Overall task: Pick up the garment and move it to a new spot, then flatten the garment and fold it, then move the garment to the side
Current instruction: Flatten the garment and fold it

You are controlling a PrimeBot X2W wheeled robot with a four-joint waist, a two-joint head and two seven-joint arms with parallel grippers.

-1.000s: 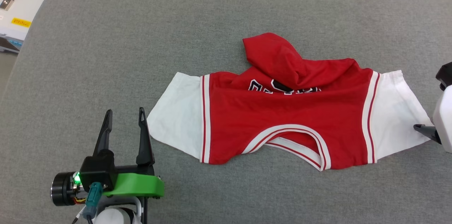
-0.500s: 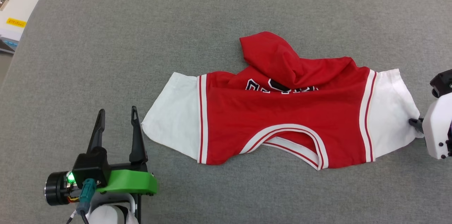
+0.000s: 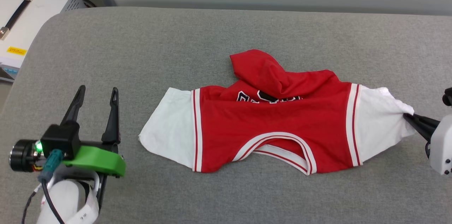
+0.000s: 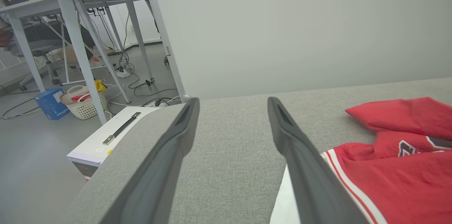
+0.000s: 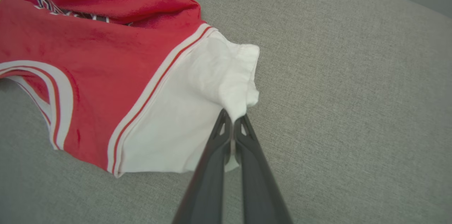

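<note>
Red jersey cloth with white sleeves, the garment [image 3: 275, 135] lies spread sideways on the grey padded surface [image 3: 176, 47], a little toward three o'clock from the middle of my head view. Its neck opening [image 3: 279, 146] faces six o'clock. At twelve o'clock a red flap of the body is folded over, hiding the upper part of the black numerals [image 3: 268, 96].

At three o'clock my right gripper [image 3: 409, 117] has its dark fingers pressed together on the outer edge of the sleeve there. My right wrist view confirms the pinch [image 5: 232, 116], with white fabric bunched and pulled into a peak at the fingertips. The rest of the shirt [image 5: 116, 51] lies on the cushion.

At eight o'clock my left gripper [image 3: 98, 90] stands with its fingers spread wide and nothing between them. It sits just beside the other sleeve [image 3: 169, 128], toward nine o'clock from it, and they do not touch. Through the left wrist view [image 4: 233, 102] I see bare grey cushion between the fingers. A white case [image 3: 21, 23] with a black handle sits off the cushion at ten o'clock.
</note>
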